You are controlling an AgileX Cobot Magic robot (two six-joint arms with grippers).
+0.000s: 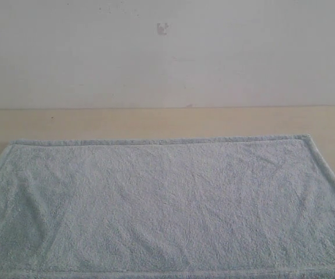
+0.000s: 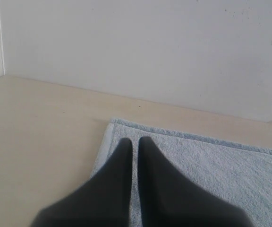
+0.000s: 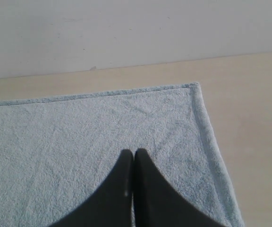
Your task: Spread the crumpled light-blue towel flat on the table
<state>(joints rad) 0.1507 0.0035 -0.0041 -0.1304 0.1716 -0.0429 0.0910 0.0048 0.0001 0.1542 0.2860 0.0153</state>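
The pale light-blue towel point(image 1: 161, 203) lies spread out flat on the cream table point(image 1: 156, 123), its hemmed far edge straight and both far corners showing. No gripper appears in the exterior view. In the left wrist view my left gripper point(image 2: 135, 141) hovers over the towel point(image 2: 211, 165) near its far left corner, black fingers almost together with a thin gap and nothing between them. In the right wrist view my right gripper point(image 3: 134, 152) is shut and empty above the towel point(image 3: 79, 142), close to its far right corner. The white label is not visible.
Behind the table rises a pale grey-white wall point(image 1: 167, 52) with a small dark mark point(image 1: 162, 28). A strip of bare tabletop point(image 2: 32, 142) runs beyond the towel's far edge and to its left and right sides point(image 3: 254, 142).
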